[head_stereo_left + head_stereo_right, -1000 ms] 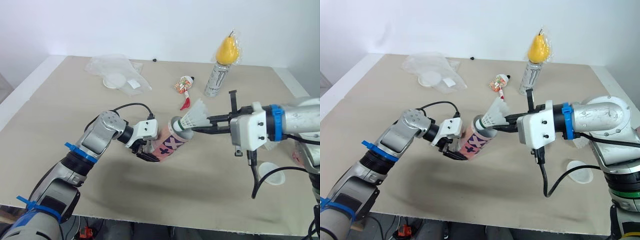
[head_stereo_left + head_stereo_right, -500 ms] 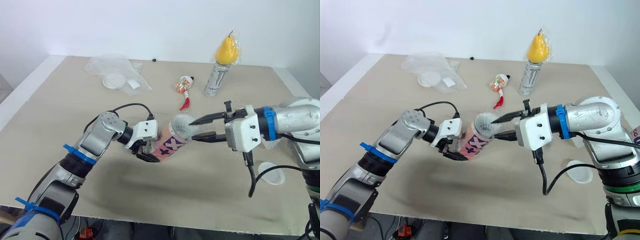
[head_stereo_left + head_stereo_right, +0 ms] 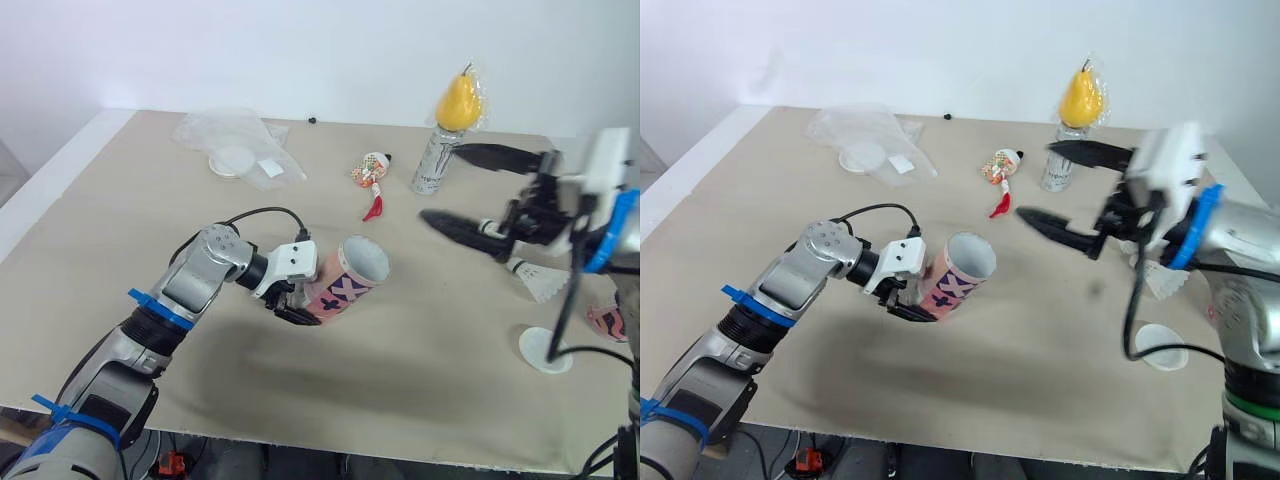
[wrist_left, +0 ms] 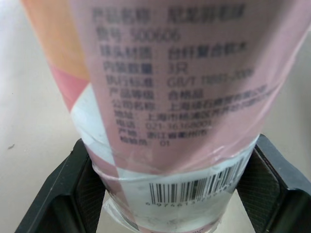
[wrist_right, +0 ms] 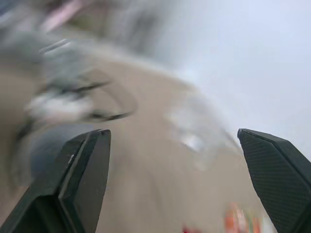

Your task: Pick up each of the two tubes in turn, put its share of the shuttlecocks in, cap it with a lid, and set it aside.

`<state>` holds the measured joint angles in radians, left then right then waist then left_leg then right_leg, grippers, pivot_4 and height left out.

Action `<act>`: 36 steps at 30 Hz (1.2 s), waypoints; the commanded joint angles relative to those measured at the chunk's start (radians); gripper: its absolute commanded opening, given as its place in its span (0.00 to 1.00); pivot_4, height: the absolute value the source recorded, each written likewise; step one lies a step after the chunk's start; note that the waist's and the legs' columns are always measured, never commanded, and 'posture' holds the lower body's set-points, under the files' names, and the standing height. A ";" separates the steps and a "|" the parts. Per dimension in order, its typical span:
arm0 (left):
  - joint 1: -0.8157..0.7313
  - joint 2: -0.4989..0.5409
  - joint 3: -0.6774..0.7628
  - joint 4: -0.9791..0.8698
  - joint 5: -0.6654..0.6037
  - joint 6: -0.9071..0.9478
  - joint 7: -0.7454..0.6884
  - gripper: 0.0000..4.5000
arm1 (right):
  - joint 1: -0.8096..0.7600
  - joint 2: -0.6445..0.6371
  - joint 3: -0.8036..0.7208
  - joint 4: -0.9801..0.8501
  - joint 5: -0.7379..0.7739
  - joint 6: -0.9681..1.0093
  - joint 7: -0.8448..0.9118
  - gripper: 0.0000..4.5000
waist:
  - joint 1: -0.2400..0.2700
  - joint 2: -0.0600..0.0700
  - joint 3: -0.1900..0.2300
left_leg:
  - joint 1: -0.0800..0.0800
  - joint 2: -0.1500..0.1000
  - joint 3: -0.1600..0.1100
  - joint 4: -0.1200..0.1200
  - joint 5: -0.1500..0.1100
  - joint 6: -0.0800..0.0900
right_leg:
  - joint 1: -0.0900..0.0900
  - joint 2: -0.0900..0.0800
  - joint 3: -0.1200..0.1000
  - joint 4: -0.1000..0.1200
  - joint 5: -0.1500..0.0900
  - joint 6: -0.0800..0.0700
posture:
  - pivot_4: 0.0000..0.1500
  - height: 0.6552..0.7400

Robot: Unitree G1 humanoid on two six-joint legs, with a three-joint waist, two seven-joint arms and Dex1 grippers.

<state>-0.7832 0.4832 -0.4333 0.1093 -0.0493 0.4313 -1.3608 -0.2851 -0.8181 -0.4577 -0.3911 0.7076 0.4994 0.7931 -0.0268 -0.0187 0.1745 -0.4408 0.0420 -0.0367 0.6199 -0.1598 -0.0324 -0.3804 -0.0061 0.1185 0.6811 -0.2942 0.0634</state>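
My left gripper [image 3: 303,296] is shut on a pink tube [image 3: 342,284] and holds it tilted just above the table, its open mouth [image 3: 366,258] facing right. In the left wrist view the tube [image 4: 175,97] sits between both fingers [image 4: 68,194]. The inside of the mouth looks white, and I cannot make out a shuttlecock in it. Well to the right of the tube and raised, my right gripper [image 3: 472,192] stands open with nothing between its fingers [image 5: 73,184]. A white shuttlecock [image 3: 537,281] lies on the table at the right. A round white lid [image 3: 545,350] rests nearer the front edge.
A can [image 3: 434,162] with a yellow pear [image 3: 458,98] on top stands at the back right. A small wrapped toy [image 3: 372,170] and a red piece [image 3: 373,208] lie near it. A plastic bag [image 3: 240,140] holding a white lid [image 3: 232,160] lies at the back left. A pink object [image 3: 606,320] shows at the right edge.
My right gripper held a shuttlecock at the tube's mouth, opened, and has swung away up and to the right, empty. The left gripper and the tube have stayed put.
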 commanded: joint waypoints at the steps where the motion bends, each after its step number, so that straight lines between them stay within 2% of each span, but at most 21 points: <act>1: 0.003 -0.005 -0.022 0.005 -0.003 -0.007 -0.010 0.76 | 0.172 0.111 -0.176 -0.051 -0.001 0.053 -0.199 0.99 | 0.001 0.001 0.000 | 0.000 0.000 0.000 -0.001 0.000 0.000 | 0.000 0.000 0.000 0.000 0.000 0.000 | 1.00 1.00; 6: 0.009 -0.015 -0.024 0.003 -0.007 -0.004 -0.005 0.76 | 0.317 0.204 -0.244 -0.048 -0.039 0.054 -0.325 0.99 | -0.001 0.007 -0.003 | 0.001 0.000 0.002 0.000 0.000 0.000 | -0.001 0.000 0.002 0.001 -0.003 0.005 | 1.00 1.00; 12: 0.022 -0.026 -0.018 -0.024 -0.016 0.020 0.006 0.76 | 0.395 0.184 -0.200 0.006 -0.105 0.020 -0.288 0.99 | -0.005 0.007 -0.003 | 0.002 0.000 0.003 0.001 0.001 0.002 | 0.000 0.000 0.003 0.001 -0.002 0.006 | 1.00 1.00; 21: 0.067 -0.026 -0.014 -0.119 -0.036 0.097 0.044 0.76 | 0.376 0.141 -0.174 0.180 -0.174 -0.014 -0.247 0.99 | -0.005 0.007 -0.003 | 0.002 -0.001 0.003 0.000 0.001 0.002 | 0.000 0.000 0.004 0.000 -0.003 0.007 | 1.00 1.00; 36: 0.070 -0.018 -0.020 -0.124 -0.046 0.103 0.068 0.76 | 0.277 0.121 -0.126 0.401 -0.214 -0.046 -0.195 0.99 | -0.005 0.007 -0.003 | 0.002 -0.002 0.004 0.001 0.001 0.002 | 0.000 0.000 0.005 0.000 -0.002 0.008 | 1.00 1.00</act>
<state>-0.7188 0.4638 -0.4352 0.0136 -0.0905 0.5297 -1.2951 0.0119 -0.6757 -0.5805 -0.0077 0.5020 0.4798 0.5876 -0.0321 -0.0117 0.1718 -0.4387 0.0402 -0.0332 0.6205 -0.1587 -0.0306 -0.3799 -0.0062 0.1232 0.6814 -0.2964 0.0710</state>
